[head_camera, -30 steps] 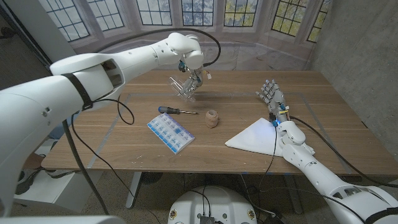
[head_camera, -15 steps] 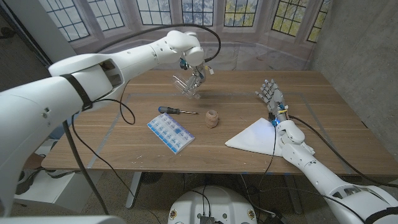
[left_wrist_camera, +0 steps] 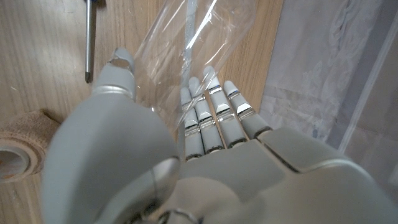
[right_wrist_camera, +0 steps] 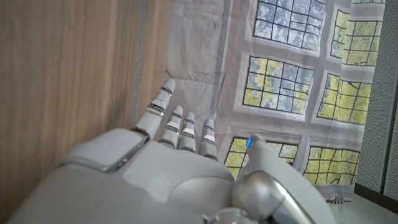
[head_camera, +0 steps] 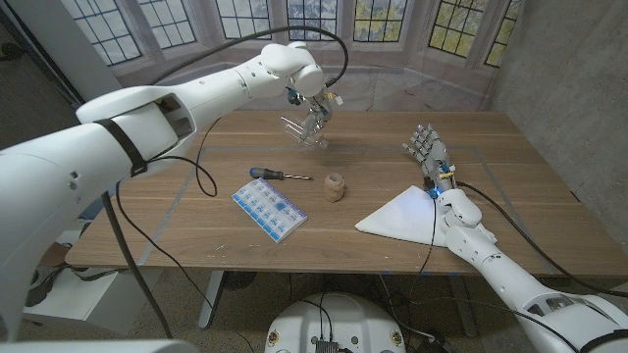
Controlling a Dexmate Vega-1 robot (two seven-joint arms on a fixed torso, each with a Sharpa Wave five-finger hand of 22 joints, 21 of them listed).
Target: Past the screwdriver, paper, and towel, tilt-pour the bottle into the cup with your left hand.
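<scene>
A clear bottle (head_camera: pixel 300 127) is held tilted above the far middle of the worktop (head_camera: pixel 510 186), gripped by the left hand (head_camera: pixel 314 110), whose fingers (left_wrist_camera: pixel 214 118) are wrapped round one side of it with the thumb on the other, as the left wrist view shows. The bottle (left_wrist_camera: pixel 186 43) is seen there as a transparent body reaching away from the palm, over the wood. No cup stands beneath it, as the head view shows. Nearer the robot, a screwdriver (head_camera: pixel 279 175) with a blue handle lies on the worktop, its shaft pointing to the robot's right; its tip is also seen in the left wrist view (left_wrist_camera: pixel 90 37). Just beside that tip a small tan roll (head_camera: pixel 336 186) stands on the wood, and it is seen again at the edge of the left wrist view (left_wrist_camera: pixel 15 146). Nearer still, a blue and white pill box (head_camera: pixel 269 209) lies at an angle, close to the screwdriver but apart from it. To the robot's right a white sheet of paper (head_camera: pixel 400 214) lies with one corner pointing to the roll. The right hand (head_camera: pixel 429 152) is held above the worktop by the paper's far corner, holding nothing, its fingers (right_wrist_camera: pixel 180 127) straight, side by side and slightly apart. Behind the worktop a backdrop printed with windows (head_camera: pixel 324 20) is hung.
</scene>
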